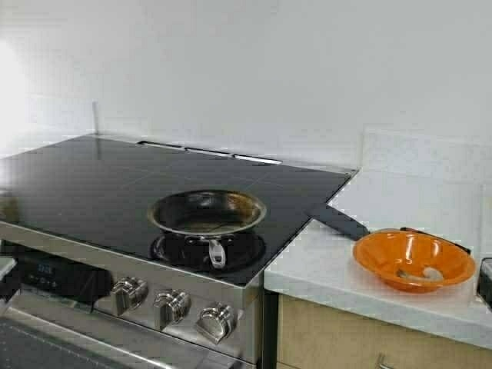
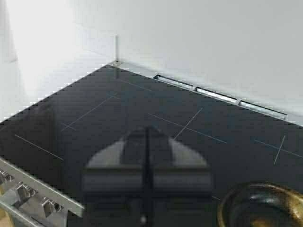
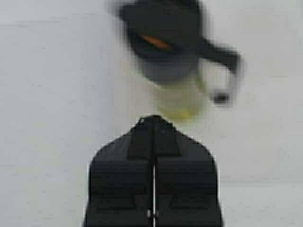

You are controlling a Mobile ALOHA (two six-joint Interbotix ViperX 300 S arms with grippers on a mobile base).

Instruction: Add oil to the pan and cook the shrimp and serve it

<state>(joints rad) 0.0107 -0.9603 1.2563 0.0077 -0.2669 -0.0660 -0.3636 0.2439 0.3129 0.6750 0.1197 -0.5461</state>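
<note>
Sitting on the near burner of the stove [image 1: 92,177], the pan [image 1: 206,212] looks dry inside, dark and browned, with no shrimp in it, so the task seems barely begun: oiling, cooking and serving all appear left to do. Its short handle [image 1: 217,250] points toward the near edge, just above the knobs [image 1: 171,305], so the pan's long axis runs near to far. The shrimp [image 1: 430,273] lies in the orange bowl [image 1: 413,258] on the counter [image 1: 400,192] to the right of the stove, well apart from the pan. The oil [image 3: 182,101] shows only in the right wrist view, in its jug [image 3: 173,49] just ahead of the right gripper [image 3: 153,124], whose fingers are pressed together and hold nothing. The left gripper [image 2: 147,137] hovers over the dark cooktop, likewise closed and empty, with the pan well below it and to the right.
</note>
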